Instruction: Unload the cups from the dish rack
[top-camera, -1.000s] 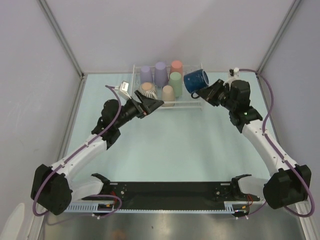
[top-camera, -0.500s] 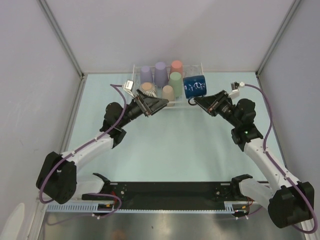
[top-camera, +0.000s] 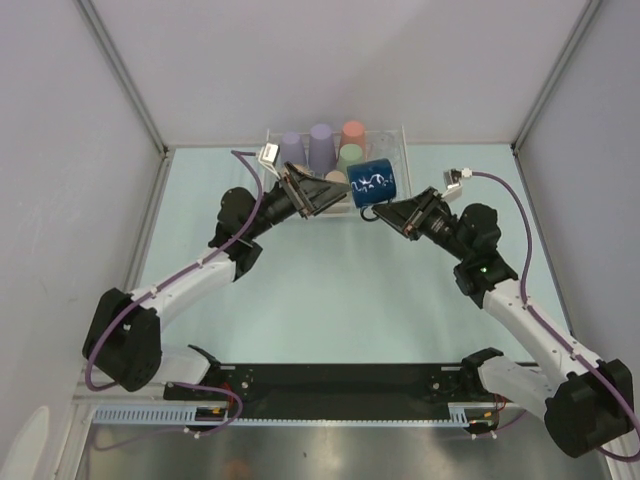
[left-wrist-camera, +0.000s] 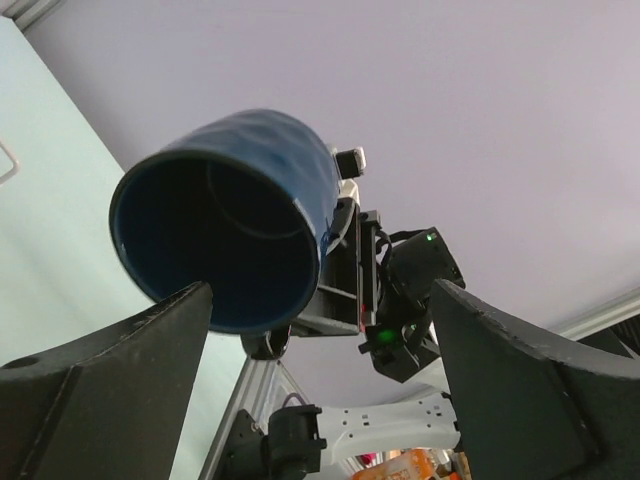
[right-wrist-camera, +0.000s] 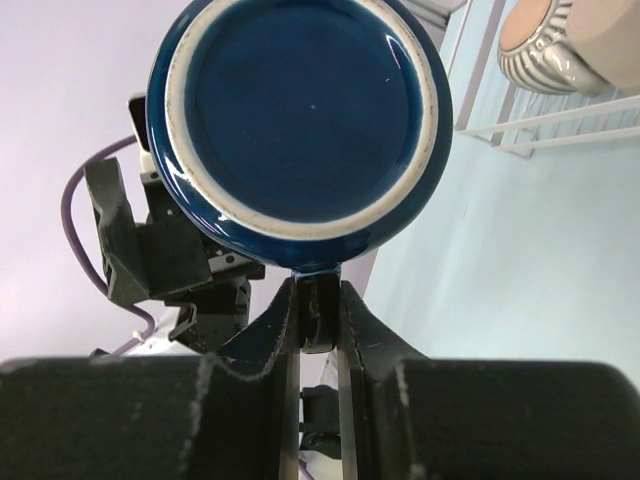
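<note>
At the far left of the overhead view our left arm reaches up from its base to the front of the dish rack (top-camera: 403, 150). Our left hand (top-camera: 325, 195) is spread wide and grips nothing. In its own wrist view the two fingers (left-wrist-camera: 100, 370) stand far apart at the bottom corners, with the open mouth of the navy mug (left-wrist-camera: 230, 220) between and beyond them.

In the rack behind that hand, from left to right, stand two lavender cups (top-camera: 291, 148), the taller of them at (top-camera: 320, 140), then a salmon cup (top-camera: 352, 132) with a green cup (top-camera: 351, 156) just in front of it. A tan cup (top-camera: 335, 178) peeks out beside our left hand. The ribbed cup (right-wrist-camera: 555, 40) shows clearly only in the right wrist view, on the rack's wires.

Further right, the navy mug (top-camera: 372, 183) is tipped on its side over the rack's front right edge, mouth toward our left hand, clear of the pale green counter (top-camera: 330, 290).

Our right hand (top-camera: 387, 212) holds it. In the right wrist view the fingers (right-wrist-camera: 275, 325) are pinched narrow on the mug's handle, just under its round glazed base (right-wrist-camera: 300, 115).
</note>
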